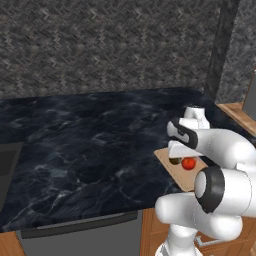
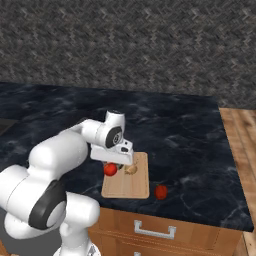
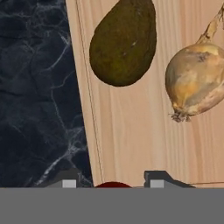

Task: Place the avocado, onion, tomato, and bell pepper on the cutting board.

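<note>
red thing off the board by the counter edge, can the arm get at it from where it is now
Probably yes. The red thing sits alone on the counter just right of the board, nothing around it, and the gripper hangs close by.

Dark marbled tabletop (image 2: 190, 125) spreads out all around the gripper (image 2: 120, 164), grey herringbone wall (image 2: 150, 45) beyond it, wooden drawer front (image 2: 155, 227) below.

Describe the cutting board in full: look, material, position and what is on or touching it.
The cutting board is a flat, light tan rectangle with rounded corners and visible wood grain; the hand view shows a thin groove running just inside its edge. It lies flat on the dark marble counter, near the counter's front edge. On it rest the avocado and the onion; a red tomato is held in the gripper. Another red item sits on the counter just off the board. The gripper hovers over the board.
</note>
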